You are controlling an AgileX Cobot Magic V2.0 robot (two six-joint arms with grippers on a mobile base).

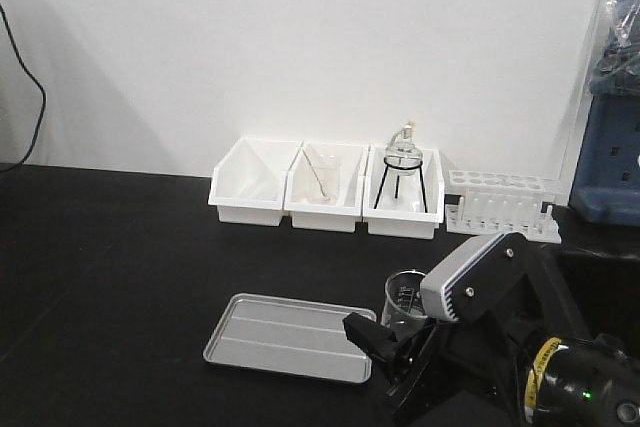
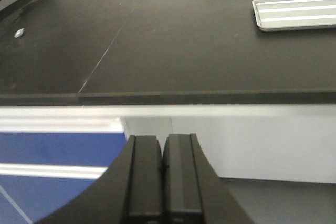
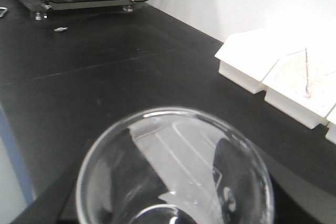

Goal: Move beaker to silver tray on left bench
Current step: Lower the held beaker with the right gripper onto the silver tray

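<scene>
While the right arm has the load, the left bench (image 1: pixel 120 277) fills most of my front view, wide and black, bare toward its left edge. Along its back edge, against the wall, the white bins (image 1: pixel 325 192) sit in a row, out of the way of the work. Nearer the front edge lies the silver tray (image 1: pixel 285 337), flat with nothing on it, its long side toward me as a broad target. The beaker (image 1: pixel 405 297) is just beside the tray's right end, upright and, I judge, lifted clear of the bench. The right gripper (image 1: pixel 393 335) looks clamped on its body, mouth up so it cannot tip. The left gripper (image 2: pixel 163 169) hangs above the level of the bench's front edge, fingers pressed together, idle and well apart from the carry.
</scene>
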